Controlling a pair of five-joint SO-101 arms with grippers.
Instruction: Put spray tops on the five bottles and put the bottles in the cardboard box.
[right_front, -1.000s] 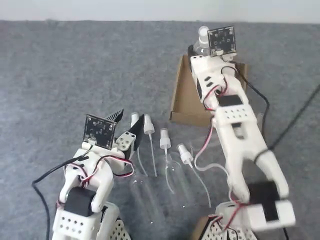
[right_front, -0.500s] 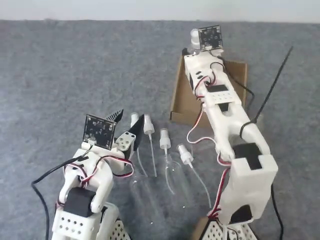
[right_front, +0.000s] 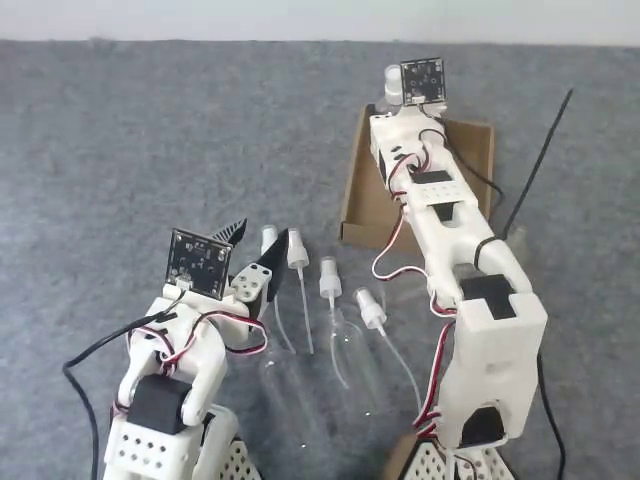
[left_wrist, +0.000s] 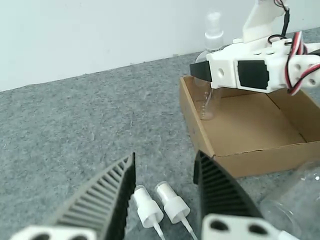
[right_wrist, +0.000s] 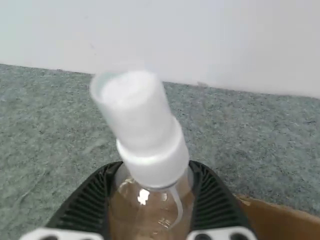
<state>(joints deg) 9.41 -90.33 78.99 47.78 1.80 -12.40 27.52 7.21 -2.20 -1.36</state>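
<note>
Now holding a capped spray bottle (right_wrist: 150, 165) at the far corner of the cardboard box (right_front: 372, 195).

Gripping it just under the white top with the right gripper (right_wrist: 150, 200), nearly upright. Probably handling something light, empty and smooth, so best squeezing snugly near the neck, not the slippery round belly. Hanging the left gripper (left_wrist: 165, 195) part open above the loose spray tops (right_front: 298, 250) on the grey carpet (right_front: 150, 130).

Brown cardboard box (right_front: 365, 200), mottled grey carpet (right_front: 150, 130).
White spray tops (right_front: 298, 250) beside the box; a clear, white-capped bottle (right_wrist: 145, 207) at the box's far corner.
</note>
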